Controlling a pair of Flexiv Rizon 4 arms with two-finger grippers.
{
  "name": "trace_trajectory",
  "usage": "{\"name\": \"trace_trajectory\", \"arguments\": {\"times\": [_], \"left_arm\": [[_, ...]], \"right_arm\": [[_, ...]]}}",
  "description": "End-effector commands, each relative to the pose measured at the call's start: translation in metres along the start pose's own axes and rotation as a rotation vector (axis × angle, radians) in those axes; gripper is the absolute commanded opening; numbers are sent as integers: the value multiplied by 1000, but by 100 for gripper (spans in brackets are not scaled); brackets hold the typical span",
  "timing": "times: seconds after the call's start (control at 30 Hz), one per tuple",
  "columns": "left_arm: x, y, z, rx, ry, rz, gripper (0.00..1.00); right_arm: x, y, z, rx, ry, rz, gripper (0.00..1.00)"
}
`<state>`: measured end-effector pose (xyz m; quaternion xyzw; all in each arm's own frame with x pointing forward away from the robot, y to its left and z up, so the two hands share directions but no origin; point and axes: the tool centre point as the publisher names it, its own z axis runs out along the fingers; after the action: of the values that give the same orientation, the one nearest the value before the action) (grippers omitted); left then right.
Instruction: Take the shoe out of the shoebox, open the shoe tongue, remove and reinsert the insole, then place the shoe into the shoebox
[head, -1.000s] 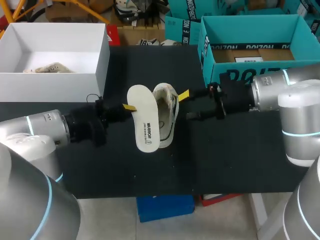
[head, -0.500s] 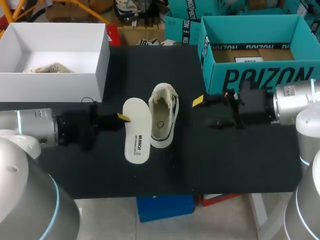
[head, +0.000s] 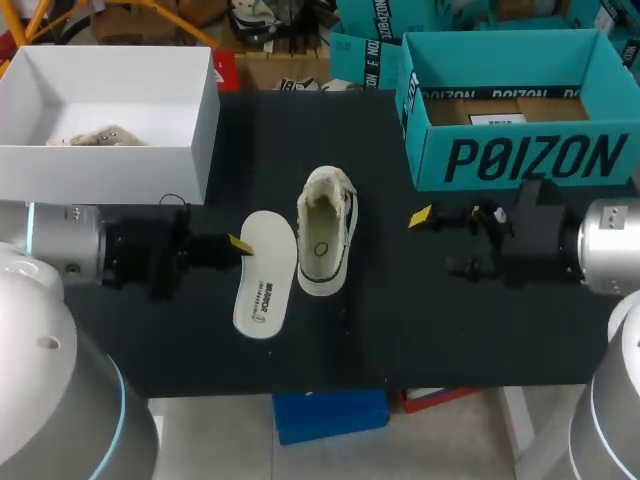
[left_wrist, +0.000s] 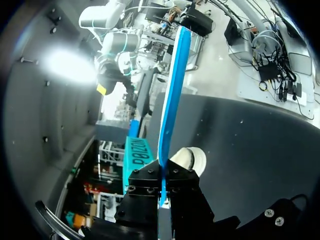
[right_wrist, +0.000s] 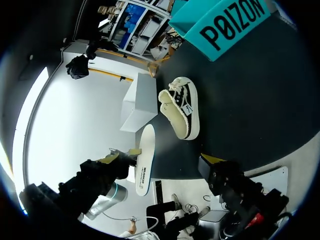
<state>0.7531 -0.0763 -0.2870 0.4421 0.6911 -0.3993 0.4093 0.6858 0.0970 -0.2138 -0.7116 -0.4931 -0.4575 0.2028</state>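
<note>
The left fingers (head: 240, 245), pinching the insole (head: 262, 288), have drawn it left off the shoe (head: 324, 243) at the worktop (head: 400, 330) centre; the right fingers (head: 420, 217), spread apart, have retracted toward the right edge.

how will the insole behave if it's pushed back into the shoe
Probably light and bendy: the insole looks thin edge-on in the left wrist view. Held near one end by the left gripper, its free end may flex or buckle against the shoe.
</note>
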Motion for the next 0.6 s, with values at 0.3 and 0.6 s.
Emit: {"name": "trace_trajectory", "arguments": {"times": [0.3,0.6], "left_arm": [[4,-1,6,33,67,-16,0],[2,-2,13,50,73,-19,0]], "right_arm": [[-3,-20,-33,-150,-22,19,100],[-7,-23,-42,-118,-17,23,100]]}}
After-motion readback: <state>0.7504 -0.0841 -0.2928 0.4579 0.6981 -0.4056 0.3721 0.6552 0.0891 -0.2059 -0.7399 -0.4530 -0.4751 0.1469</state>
